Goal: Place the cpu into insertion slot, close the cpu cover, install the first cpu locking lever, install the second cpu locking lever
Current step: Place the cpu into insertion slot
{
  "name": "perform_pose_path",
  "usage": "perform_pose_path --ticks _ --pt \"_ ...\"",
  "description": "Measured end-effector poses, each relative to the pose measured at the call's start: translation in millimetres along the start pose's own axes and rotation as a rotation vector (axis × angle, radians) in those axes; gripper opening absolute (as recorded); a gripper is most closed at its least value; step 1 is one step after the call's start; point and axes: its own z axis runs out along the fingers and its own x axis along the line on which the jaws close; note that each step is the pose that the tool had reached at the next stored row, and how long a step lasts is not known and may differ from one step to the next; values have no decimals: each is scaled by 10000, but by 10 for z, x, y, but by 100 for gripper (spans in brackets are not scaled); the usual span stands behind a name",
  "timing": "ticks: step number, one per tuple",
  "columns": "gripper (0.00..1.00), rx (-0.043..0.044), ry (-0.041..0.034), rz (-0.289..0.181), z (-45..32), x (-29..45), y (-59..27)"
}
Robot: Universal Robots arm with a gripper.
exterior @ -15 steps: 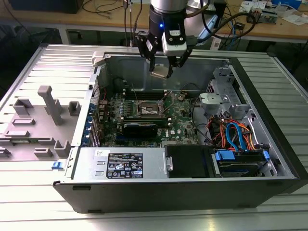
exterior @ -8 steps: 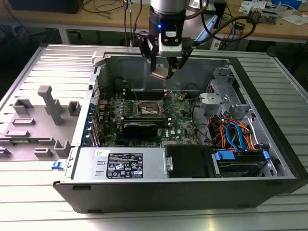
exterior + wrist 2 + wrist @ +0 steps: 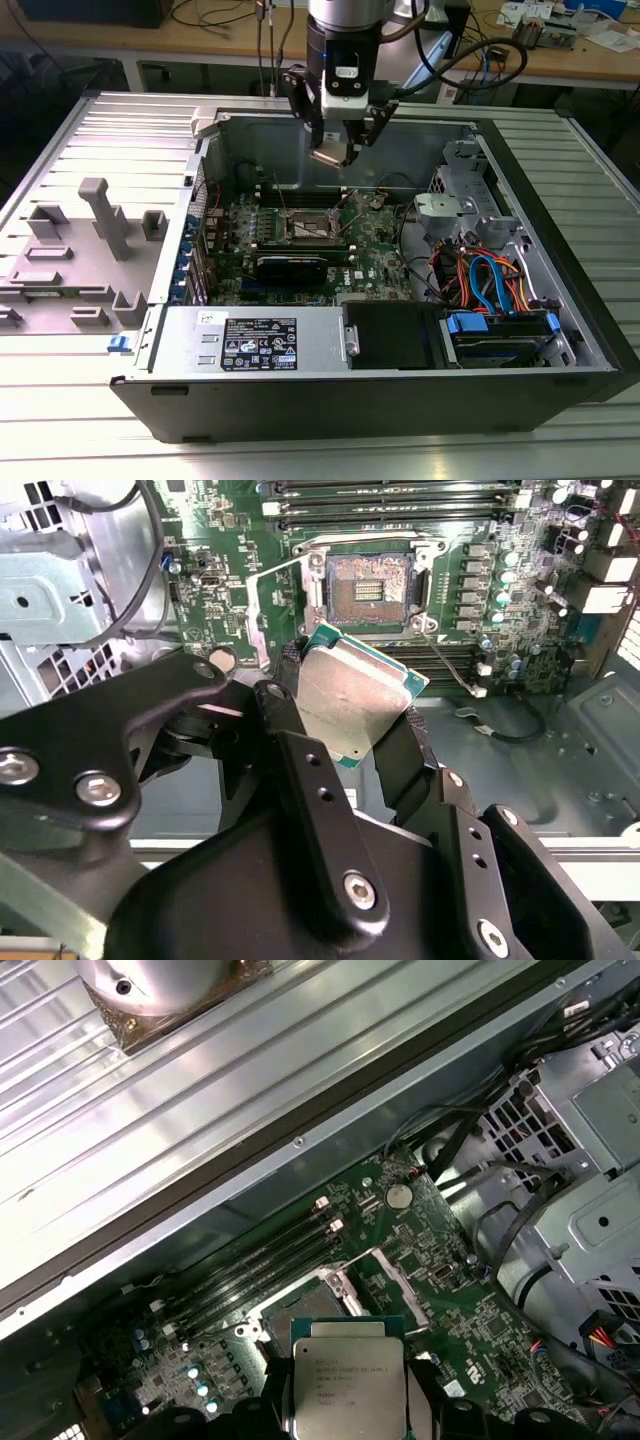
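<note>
Gripper [image 3: 345,718]: fingers clamped on the chip [image 3: 352,692], hanging above the uncovered socket [image 3: 368,580] in the green board [image 3: 225,535].

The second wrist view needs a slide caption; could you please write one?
The gripper holds the cpu by its edges above the empty insertion slot.

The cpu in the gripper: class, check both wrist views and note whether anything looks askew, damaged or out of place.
Nothing looks damaged. The cpu, clamped in the gripper, hangs above the board, its edges turned at an angle to the empty insertion slot, so it sits askew to it.
</note>
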Motion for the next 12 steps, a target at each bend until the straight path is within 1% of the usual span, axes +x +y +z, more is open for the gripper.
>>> perform_pose_path --ticks 4,6,10,12 --pt "54 -8 -44 442 12 2 -3" --pt "54 -18 -89 903 24 2 -4" --pt "54 -27 -140 1422 38 2 -5" --pt "54 -33 -173 1756 47 1 -6"
